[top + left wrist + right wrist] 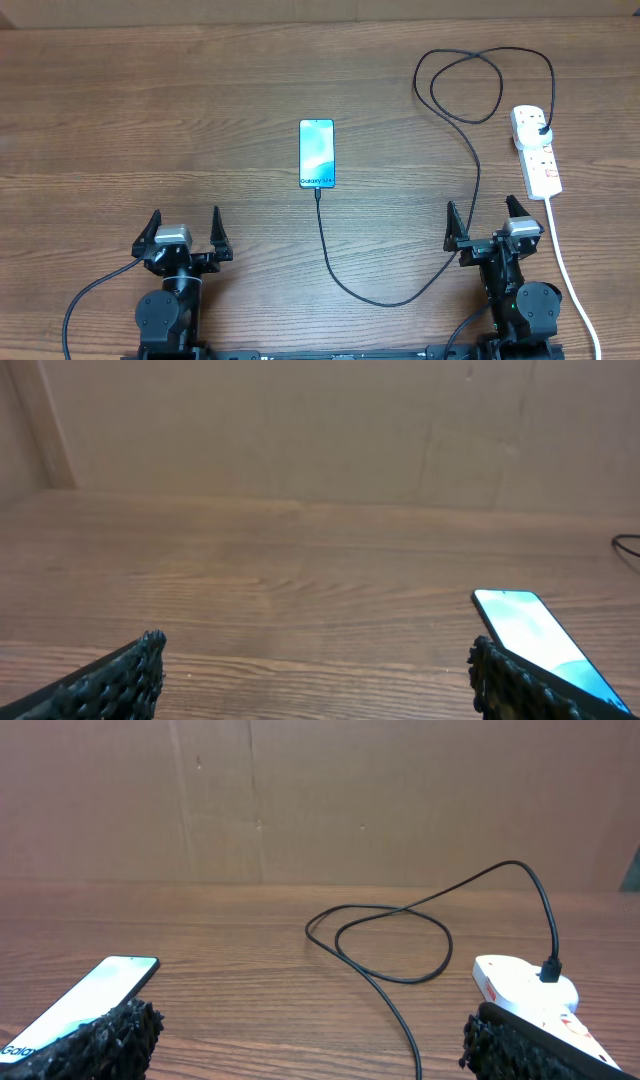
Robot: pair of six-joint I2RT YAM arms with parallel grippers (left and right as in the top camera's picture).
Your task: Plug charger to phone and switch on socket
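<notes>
The phone (316, 153) lies flat at the table's middle, screen lit, and shows in the left wrist view (540, 635) and the right wrist view (90, 995). The black charger cable (400, 290) runs from the phone's near end, curves right, loops at the back (390, 935), and its black plug (541, 129) sits in the white socket strip (537, 150) (525, 985) at the right. My left gripper (185, 230) (315, 675) is open and empty at the near left. My right gripper (492, 222) (310, 1035) is open and empty, near the strip's front end.
The strip's white cord (570, 280) runs toward the front right edge, past the right arm. A brown cardboard wall (300, 430) stands behind the table.
</notes>
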